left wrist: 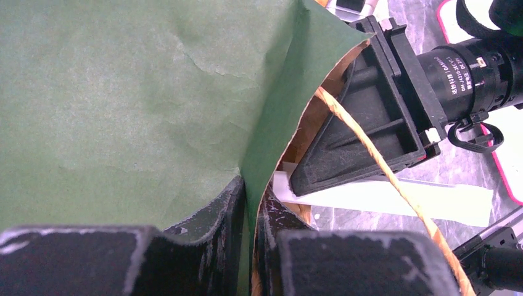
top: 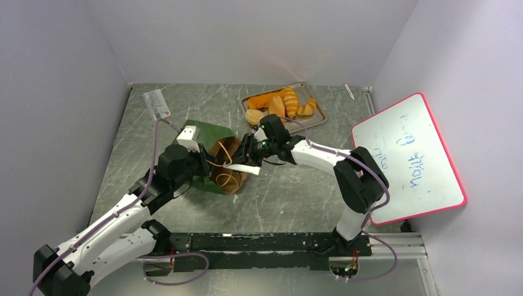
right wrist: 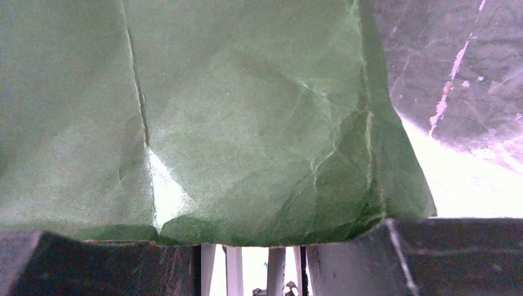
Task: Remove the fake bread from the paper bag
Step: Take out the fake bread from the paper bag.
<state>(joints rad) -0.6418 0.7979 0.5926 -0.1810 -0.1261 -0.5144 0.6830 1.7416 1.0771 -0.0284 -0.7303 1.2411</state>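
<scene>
Between the fingers of the left gripper [left wrist: 250, 194] I had the paper bag [left wrist: 123, 105] wall clamped, green outside, kraft inside. Right gripper [top: 248, 153] sat at the bag mouth, fingers a narrow gap apart, green paper across them. Beyond it, fake bread [top: 285, 102] lay on the tray [top: 321, 119].

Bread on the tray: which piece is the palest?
The round bun at the tray's front-left corner in the top view. It is cream-coloured, while the other pieces are deeper orange or golden.
</scene>
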